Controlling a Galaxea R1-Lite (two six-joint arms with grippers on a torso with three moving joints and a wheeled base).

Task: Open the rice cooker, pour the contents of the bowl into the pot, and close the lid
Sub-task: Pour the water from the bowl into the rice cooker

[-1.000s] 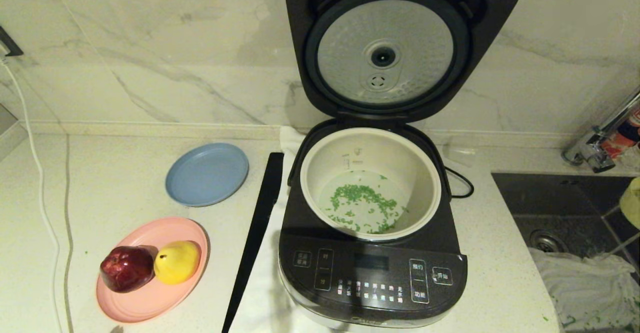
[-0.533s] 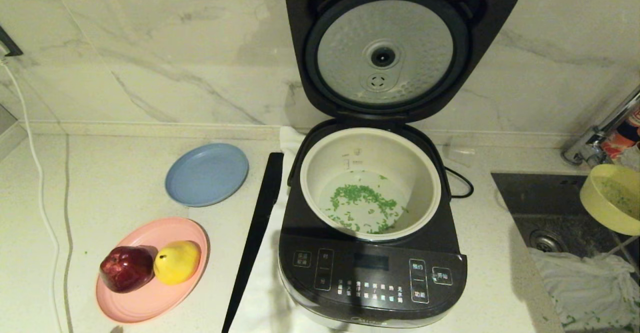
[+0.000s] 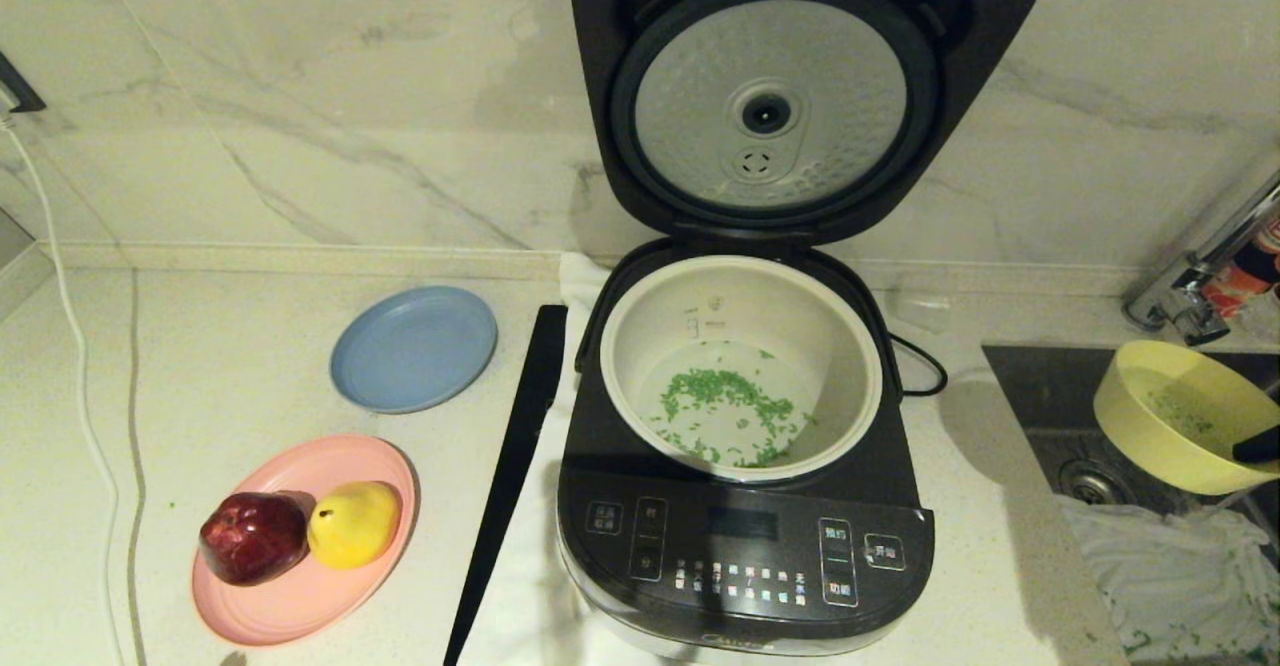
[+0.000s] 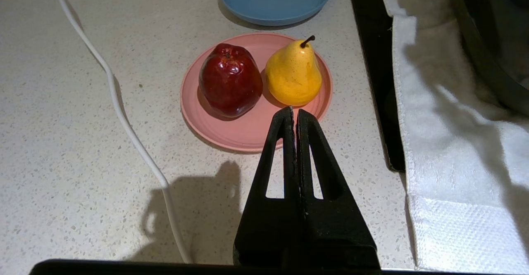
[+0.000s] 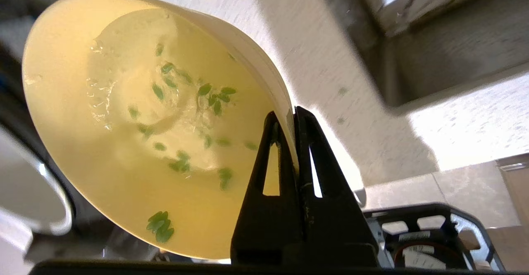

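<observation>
The rice cooker point(image 3: 745, 556) stands at the middle of the counter with its lid point(image 3: 770, 106) swung up against the wall. Its cream pot point(image 3: 640, 346) has green bits point(image 3: 725, 401) scattered over the bottom. The pale-yellow bowl point(image 3: 1150, 436) hangs tilted over the sink, to the right of the cooker. My right gripper point(image 5: 289, 116) is shut on the rim of the bowl point(image 5: 103, 163), and a few green bits point(image 5: 210, 95) cling inside it. My left gripper point(image 4: 294, 110) is shut on nothing, well above the counter on the near side of the pink plate.
A blue plate point(image 3: 414, 348) and a pink plate point(image 3: 300, 606) with a red apple point(image 3: 253, 536) and a yellow pear point(image 3: 352, 523) lie left of the cooker. A black strip point(image 3: 510, 476) and white towel point(image 4: 446, 143) adjoin it. Sink point(image 3: 1050, 396), cloth point(image 3: 1170, 566) and faucet point(image 3: 1190, 296) are on the right.
The bowl has come in from the right edge and moved left toward the cooker, held by my right gripper. The cooker, pot and left arm have not moved.
</observation>
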